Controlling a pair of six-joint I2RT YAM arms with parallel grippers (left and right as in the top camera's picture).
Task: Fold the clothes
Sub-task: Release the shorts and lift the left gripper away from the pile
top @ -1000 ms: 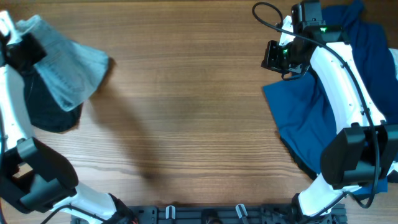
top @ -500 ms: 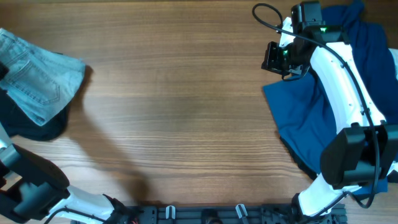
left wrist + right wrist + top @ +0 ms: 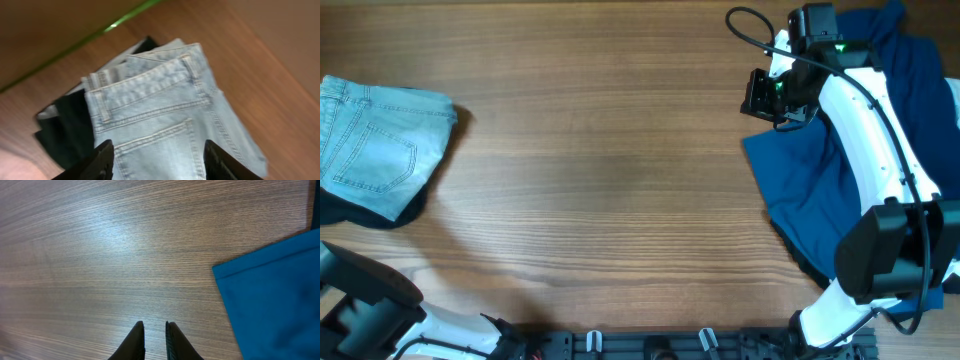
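Note:
The pale-blue denim shorts (image 3: 380, 140) lie folded at the table's far left edge, on top of a black garment (image 3: 365, 214). In the left wrist view my left gripper (image 3: 157, 145) hovers open above the shorts (image 3: 165, 110), its fingers wide apart and holding nothing, with the black garment (image 3: 65, 130) showing to the left. A royal-blue garment (image 3: 800, 190) is spread at the right. Left of its corner (image 3: 275, 290), my right gripper (image 3: 154, 327) hangs shut over bare wood, with nothing between its fingers.
The wooden table (image 3: 620, 180) stretches between the two piles. My right arm (image 3: 865, 130) reaches across the blue garment. A green strip (image 3: 130, 17) marks the table's edge beyond the shorts. Part of the left arm (image 3: 365, 300) shows at the bottom left.
My left gripper has opened and let go of the denim shorts, which dropped flat onto the black garment. The left arm drew off to the left. The right arm has not moved.

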